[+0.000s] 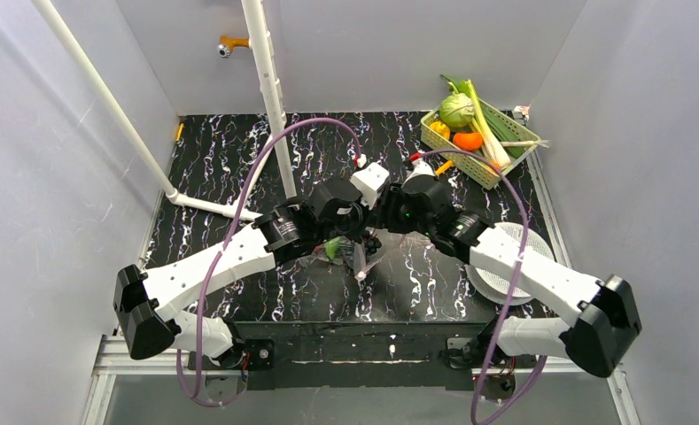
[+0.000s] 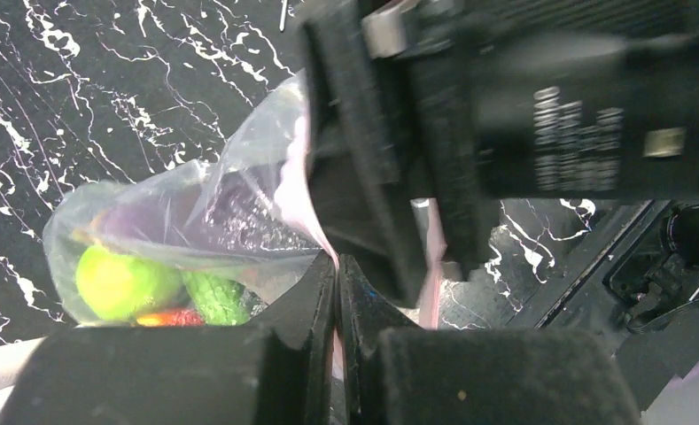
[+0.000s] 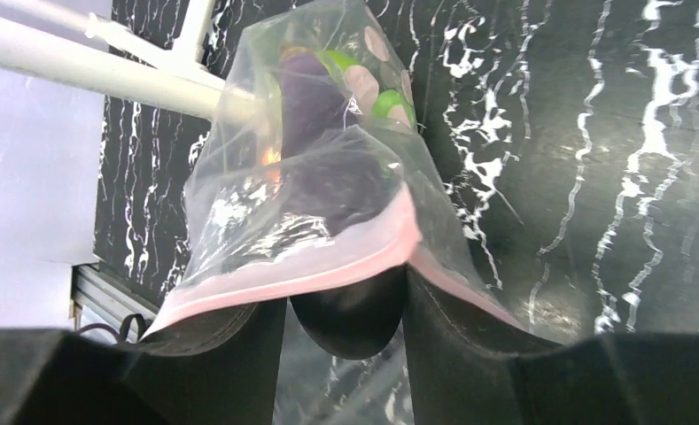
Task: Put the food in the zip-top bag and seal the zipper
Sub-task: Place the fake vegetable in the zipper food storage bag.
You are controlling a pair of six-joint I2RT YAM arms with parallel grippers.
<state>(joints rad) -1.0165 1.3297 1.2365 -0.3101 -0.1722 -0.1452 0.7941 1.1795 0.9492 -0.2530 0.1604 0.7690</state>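
Overhead view. At frame centre, left gripper [image 1: 345, 232] and right gripper [image 1: 377, 230] tip to tip over the zip-top bag [image 1: 353, 255]. Wrists and a looping purple cable [image 1: 266, 168] covering the fingers, so cannot tell their opening from here. Inside the bag, a green piece [image 1: 332, 248]. Upper right: a yellow-green basket [image 1: 456, 164] with cabbage [image 1: 456, 111], leek [image 1: 485, 119], an orange fruit [image 1: 468, 140] and a yellow piece [image 1: 440, 129]. Under the right forearm, a white ribbed disc [image 1: 505, 274]. White pipe frame [image 1: 270, 97] slanting across the upper left. Black, white-veined table [image 1: 213, 159]; pale grey walls [image 1: 53, 177] on three sides.

Left wrist view. Bottom centre, left gripper [image 2: 337, 283] pinched tight on the zipper [image 2: 314, 221], pink strip rising from between the pads. Bag [image 2: 195, 204] lying at left, holding a round green piece [image 2: 124, 282] and a bumpy green one [image 2: 217, 297], with a smooth purple piece above. Upper right filled by the right gripper's black body, blocking the bag mouth.

Right wrist view. Right gripper [image 3: 345, 283] at bottom, fingers standing well apart, zipper [image 3: 328, 270] folded in a peak across both tips. Bag [image 3: 239, 195] hanging beyond, purple and green showing through.
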